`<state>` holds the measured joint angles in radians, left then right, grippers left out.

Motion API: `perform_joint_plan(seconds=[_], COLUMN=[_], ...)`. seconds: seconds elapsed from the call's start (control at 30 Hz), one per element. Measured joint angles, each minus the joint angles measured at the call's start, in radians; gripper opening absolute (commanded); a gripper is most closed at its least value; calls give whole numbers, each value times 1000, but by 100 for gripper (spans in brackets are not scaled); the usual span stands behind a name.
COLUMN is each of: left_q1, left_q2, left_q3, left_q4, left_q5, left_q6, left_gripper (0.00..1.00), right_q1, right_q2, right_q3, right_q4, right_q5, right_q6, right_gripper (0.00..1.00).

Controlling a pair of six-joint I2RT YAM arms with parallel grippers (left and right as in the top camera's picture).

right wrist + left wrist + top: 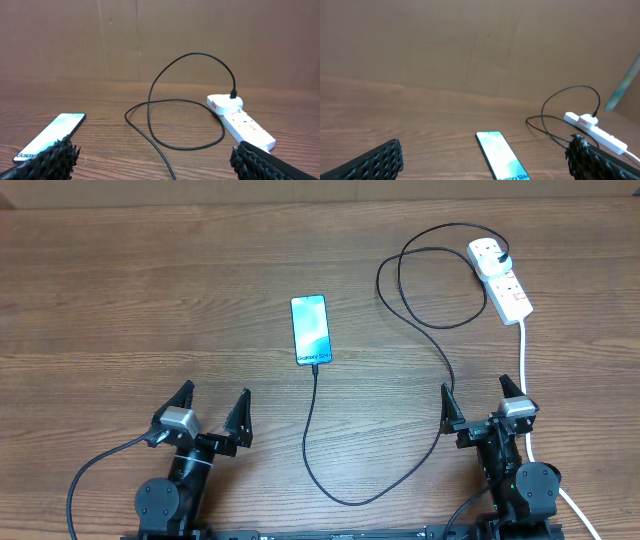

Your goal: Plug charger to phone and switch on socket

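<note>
Wood-grain table point(120, 280) carries the phone point(310, 330) at centre frame, screen up, with the charger point(350, 502) tip meeting its lower edge. The black cable loops low, then climbs to the socket point(500, 278) at upper right, its plug seated in the upper outlet. Left gripper point(216, 390) and right gripper point(474, 385) sit near the bottom edge, both spread wide and grasping nothing. Open wood separates them from the phone.

Even, soft lighting, faint shadows; wrist views slightly blurred near the edges.
</note>
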<state>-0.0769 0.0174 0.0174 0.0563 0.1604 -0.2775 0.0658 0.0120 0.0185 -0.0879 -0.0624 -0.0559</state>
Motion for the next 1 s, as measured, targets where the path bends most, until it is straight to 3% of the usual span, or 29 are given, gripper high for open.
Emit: perform_joint_plan(seconds=[0.5,0.77,1.0], left_q1=[20,26,26], left_q2=[0,-2,-2], left_q3=[0,-4,-6], left_q4=[3,-121,-131], left_q5=[-95,-99,-105], left_q6=[0,0,0], left_gripper=[100,100,100], right_q1=[0,0,0], right_q2=[0,0,0], right_q3=[0,0,0], right_q4=[-1,-1,-1], right_q5=[0,0,0], right_q6=[1,0,0], right_gripper=[100,100,100])
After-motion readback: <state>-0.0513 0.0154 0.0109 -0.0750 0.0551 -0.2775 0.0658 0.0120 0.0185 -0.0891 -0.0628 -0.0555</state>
